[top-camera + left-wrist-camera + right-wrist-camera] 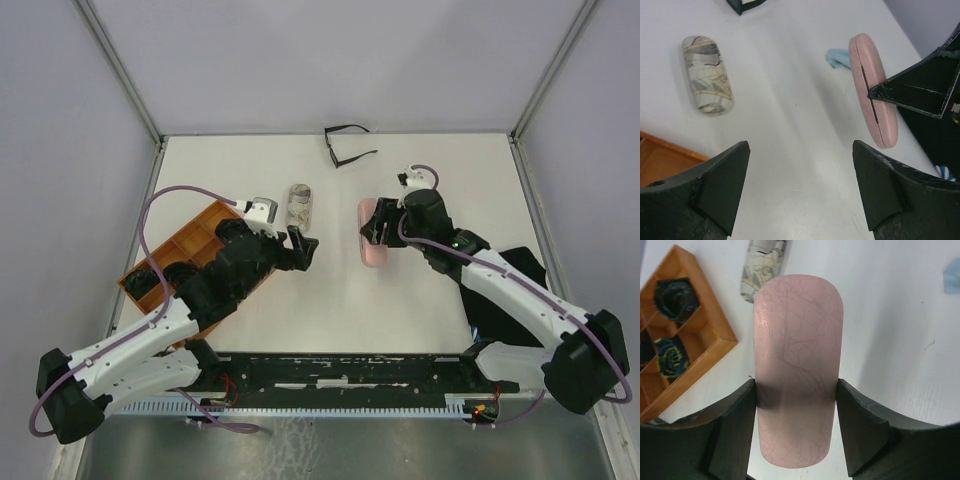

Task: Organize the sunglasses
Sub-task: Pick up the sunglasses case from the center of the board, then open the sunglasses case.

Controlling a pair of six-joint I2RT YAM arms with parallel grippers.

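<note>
Clamping both long sides of the pink case, the right pincer has its two fingers pressed against the shell; the case is raised off the white counter. The left pincer hangs released, its jaws spread wide with nothing between them, to the left of the pink case and apart from it. The sunglasses, a thin black-framed pair with the arms unfolded, lie beyond the pink case at the counter's far edge, well apart from both pincers. A patterned case, closed, lies on the counter left of the pink case and roughly parallel to it. A scrap of light-blue cloth shows near the pink case's far end. Farther left of the pink case, past the patterned one, sits a wooden tray divided into compartments. Dark rounded items sit in some of them, too unclear to identify.
</note>
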